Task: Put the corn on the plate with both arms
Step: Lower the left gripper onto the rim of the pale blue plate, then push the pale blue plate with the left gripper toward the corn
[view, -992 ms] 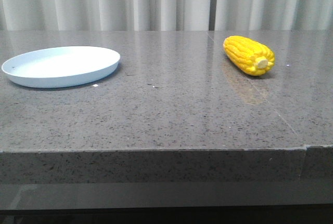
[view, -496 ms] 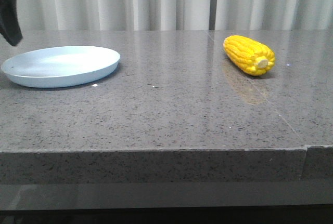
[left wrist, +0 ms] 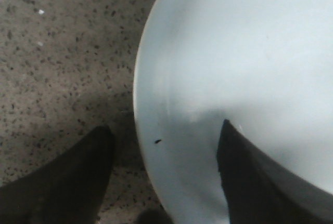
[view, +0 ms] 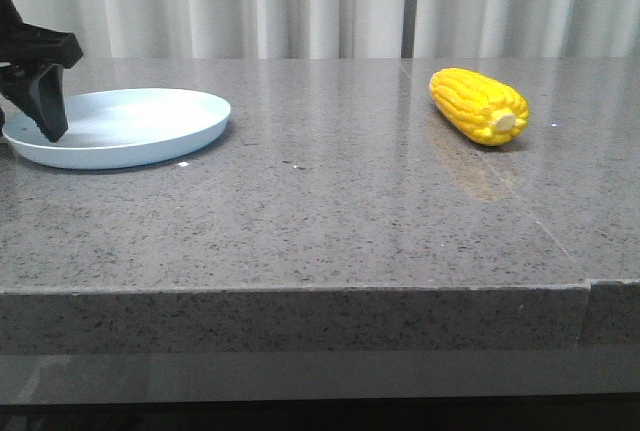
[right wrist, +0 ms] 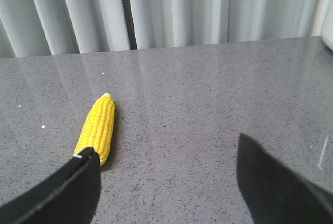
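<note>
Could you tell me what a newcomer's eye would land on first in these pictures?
The bright yellow ear of corn lies alone at the right of the grey speckled stone table. At far left, the black left gripper straddles the rim of the round pale blue plate, fingers open.

L gripper (view: 45, 116) is showing only partly in front view: frame's L edge is cutting it off, arm above running out at top corner, so finger spread isn't readable there. Its fingertip is covering a bit of the plate (view: 150, 141) near rim. In L wrist view the plate (left wrist: 250, 68) is running off frame on three sides, only one arc of rim showing; both fingers (left wrist: 67, 182) are cropped at the frame edge. In R wrist view R gripper (right wrist: 166, 182) is showing just two dark finger ends, bases cut off; one finger (right wrist: 67, 190) is hiding the stub end of the corn (right wrist: 98, 125).
</note>
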`<state>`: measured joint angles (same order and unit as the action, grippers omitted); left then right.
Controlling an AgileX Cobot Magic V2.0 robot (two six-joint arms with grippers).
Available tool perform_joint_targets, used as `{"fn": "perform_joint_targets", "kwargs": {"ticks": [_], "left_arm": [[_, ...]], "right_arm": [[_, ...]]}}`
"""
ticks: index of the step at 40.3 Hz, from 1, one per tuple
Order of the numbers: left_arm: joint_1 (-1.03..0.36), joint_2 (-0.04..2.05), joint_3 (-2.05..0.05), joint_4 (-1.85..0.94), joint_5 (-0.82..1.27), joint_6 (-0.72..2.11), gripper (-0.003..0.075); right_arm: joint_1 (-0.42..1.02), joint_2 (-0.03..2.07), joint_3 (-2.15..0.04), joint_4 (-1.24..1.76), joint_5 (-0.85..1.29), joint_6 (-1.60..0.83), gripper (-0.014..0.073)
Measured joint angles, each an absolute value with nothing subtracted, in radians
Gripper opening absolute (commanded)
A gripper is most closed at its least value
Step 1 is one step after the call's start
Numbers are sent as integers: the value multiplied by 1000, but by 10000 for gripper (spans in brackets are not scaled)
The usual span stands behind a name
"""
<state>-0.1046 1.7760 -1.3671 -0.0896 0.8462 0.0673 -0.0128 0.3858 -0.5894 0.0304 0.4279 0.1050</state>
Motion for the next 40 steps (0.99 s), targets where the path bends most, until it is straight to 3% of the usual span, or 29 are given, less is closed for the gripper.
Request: {"fn": "perform_joint_targets", "kwargs": {"ticks": [10,30,40], "left_arm": [[-105,1776,-1367,-98,846,68,-13],[-112,1776,-1551,-376,888,104,-20],[-209,1803,-1630,-474,902,118,-20]], "right_arm": [[-13,386,-589,30,428,105,570],[-13,386,-589,30,428,105,570],[-13,386,-589,30,428,105,570]]}}
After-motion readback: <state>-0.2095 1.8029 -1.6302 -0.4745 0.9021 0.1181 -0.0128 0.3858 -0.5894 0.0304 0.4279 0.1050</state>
